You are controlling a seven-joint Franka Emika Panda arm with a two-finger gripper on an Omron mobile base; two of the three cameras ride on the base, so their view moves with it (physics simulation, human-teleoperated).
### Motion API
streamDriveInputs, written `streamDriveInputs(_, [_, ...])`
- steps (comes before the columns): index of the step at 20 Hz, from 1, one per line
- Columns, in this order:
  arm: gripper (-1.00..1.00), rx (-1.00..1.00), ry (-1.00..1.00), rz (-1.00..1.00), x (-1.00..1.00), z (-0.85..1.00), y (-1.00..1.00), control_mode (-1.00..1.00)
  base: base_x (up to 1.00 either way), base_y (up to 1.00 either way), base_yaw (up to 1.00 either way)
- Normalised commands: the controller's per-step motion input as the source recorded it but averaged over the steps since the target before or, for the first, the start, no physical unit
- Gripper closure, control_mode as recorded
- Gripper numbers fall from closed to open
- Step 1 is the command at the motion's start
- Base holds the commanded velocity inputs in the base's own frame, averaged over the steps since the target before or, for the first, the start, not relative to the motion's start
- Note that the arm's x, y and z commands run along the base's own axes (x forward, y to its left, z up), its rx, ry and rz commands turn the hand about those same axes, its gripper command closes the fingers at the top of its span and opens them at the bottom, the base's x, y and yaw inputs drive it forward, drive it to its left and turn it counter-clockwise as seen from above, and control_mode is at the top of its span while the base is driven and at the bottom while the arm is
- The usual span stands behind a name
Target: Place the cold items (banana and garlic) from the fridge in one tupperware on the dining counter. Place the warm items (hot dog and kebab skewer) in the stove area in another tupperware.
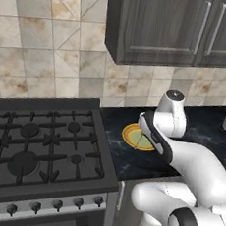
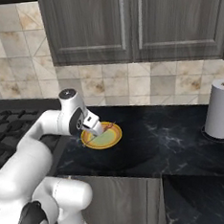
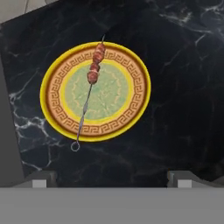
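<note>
A kebab skewer (image 3: 90, 83) lies across a yellow patterned plate (image 3: 131, 114) on the black marble worktop just right of the stove. It is a thin metal stick with a ring at one end and reddish-brown meat chunks near the other. My gripper (image 3: 111, 180) hangs open above the plate, its two fingertips wide apart with nothing between them. From the right base view the hand (image 2: 89, 122) hovers over the plate's (image 2: 114, 138) left rim, and the skewer (image 2: 100, 132) crosses the plate. In the left base view the arm covers part of the plate (image 1: 131, 135).
The black gas stove (image 1: 42, 147) with its grates and front knobs stands to the left. A paper towel roll (image 2: 220, 108) stands at the right of the worktop. Dark grey wall cabinets (image 2: 130, 21) hang above, in front of a tiled wall.
</note>
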Motion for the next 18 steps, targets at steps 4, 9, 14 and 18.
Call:
streamDriveInputs(4, [-1.00,0.00,0.03,0.00,0.50,-0.30,-0.05,-1.00,0.00,0.00,0.00])
streamDriveInputs(9, [-1.00,0.00,0.03,0.00,0.46,-0.31,-0.02,-1.00,0.00,0.00,0.00])
streamDriveInputs(14, [-1.00,0.00,0.04,0.00,0.40,-0.31,0.00,-1.00,0.00,0.00,0.00])
streamDriveInputs(18, [-1.00,0.00,0.06,0.00,0.35,-0.33,0.00,-1.00,0.00,0.00,0.00])
